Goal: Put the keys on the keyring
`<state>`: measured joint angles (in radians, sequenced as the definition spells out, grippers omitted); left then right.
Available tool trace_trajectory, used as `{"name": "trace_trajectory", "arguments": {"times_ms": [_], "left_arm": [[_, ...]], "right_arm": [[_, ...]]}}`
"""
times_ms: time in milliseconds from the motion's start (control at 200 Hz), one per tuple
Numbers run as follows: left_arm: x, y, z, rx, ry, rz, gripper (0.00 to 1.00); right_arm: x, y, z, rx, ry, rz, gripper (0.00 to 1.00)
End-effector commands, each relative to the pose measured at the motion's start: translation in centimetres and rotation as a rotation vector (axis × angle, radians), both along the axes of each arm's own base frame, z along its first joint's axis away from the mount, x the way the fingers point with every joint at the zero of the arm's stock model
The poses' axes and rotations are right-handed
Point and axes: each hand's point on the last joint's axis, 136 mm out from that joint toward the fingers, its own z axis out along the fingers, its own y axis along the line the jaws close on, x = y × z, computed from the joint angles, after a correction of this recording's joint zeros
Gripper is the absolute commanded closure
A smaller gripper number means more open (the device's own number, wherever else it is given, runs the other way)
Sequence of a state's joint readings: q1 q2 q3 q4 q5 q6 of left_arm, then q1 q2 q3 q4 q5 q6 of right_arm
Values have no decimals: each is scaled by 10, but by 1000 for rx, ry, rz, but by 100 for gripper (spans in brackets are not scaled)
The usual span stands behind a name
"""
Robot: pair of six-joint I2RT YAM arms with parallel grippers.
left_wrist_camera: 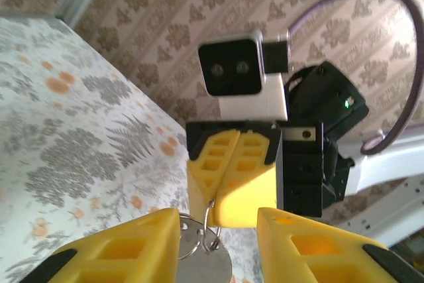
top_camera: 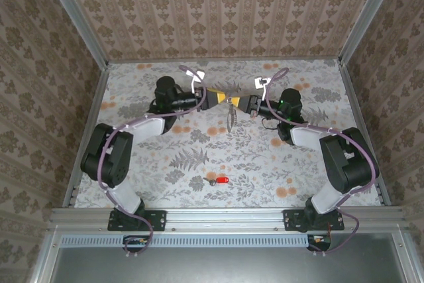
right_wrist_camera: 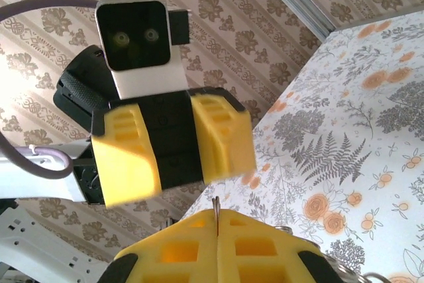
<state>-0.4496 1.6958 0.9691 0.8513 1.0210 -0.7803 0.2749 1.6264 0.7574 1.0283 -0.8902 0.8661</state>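
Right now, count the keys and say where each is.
1. The red key lies on the table near its front edge. Others may be hidden at the keyring pinched by the right gripper.

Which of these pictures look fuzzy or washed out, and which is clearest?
Top external view: clearest, evenly lit, the red key crisp, though the walls splay outward. Left wrist view: the near yellow fingers are out of focus, and glare whitens the right side. Right wrist view: the left gripper looks smeared, and a bright patch bleaches the left edge.
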Motion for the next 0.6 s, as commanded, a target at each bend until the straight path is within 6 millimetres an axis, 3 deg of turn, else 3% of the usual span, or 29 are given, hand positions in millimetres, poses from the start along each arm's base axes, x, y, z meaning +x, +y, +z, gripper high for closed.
{"name": "trace_trajectory", "arguments": {"times_ms": [0,330,355,595], "left_arm": [[5,12,25,-58,-59,65,62],[3,2,9,-46,-29,35,67],[-6,-8,8,-47,-25,5,68],[-7,-21,2,-71,-2,-26,69]], "right_arm": [[3,-4,12,7,-52,-23,100],[6,-4,16,26,-51,-34,100],[6,-4,16,27,-48,-34,100],[11,-6,17,45,-35,-58,100]]}}
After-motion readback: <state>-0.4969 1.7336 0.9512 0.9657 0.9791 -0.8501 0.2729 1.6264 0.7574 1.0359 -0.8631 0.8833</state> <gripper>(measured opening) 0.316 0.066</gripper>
